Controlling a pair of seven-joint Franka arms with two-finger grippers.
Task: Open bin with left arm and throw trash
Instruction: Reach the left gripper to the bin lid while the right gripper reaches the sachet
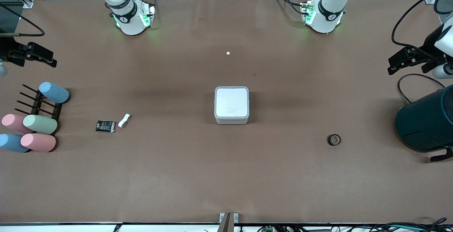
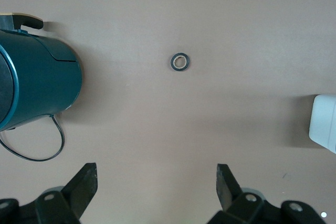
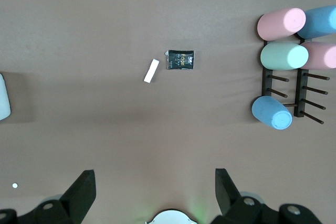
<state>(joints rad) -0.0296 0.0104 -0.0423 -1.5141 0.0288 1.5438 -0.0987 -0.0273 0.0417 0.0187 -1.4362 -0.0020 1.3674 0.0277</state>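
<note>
Front view showed the small square white-grey plastic bin [image 1: 231,105], lid shut, mid-table; no step had begun. Left wrist view: left gripper [image 2: 156,188] fingers wide, black tape ring [image 2: 180,61] ahead; it must first reach the lid. Right wrist view: right gripper [image 3: 156,191] fingers wide, black snack packet [image 3: 181,59] and little white wrapper piece [image 3: 151,71] ahead.

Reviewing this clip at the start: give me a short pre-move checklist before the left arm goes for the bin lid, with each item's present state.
1. Bin lid shut and flat, nothing on it: ok.
2. Left gripper open, holding nothing, over bare table at the left arm's end: ok.
3. Right gripper open, empty, waiting over bare table at the right arm's end: ok.
4. Trash all on the table: black packet and white wrapper side by side toward the right arm's end, tape ring toward the left arm's end: ok.
5. Which edge of the lid carries the hinge: cannot tell.
</note>
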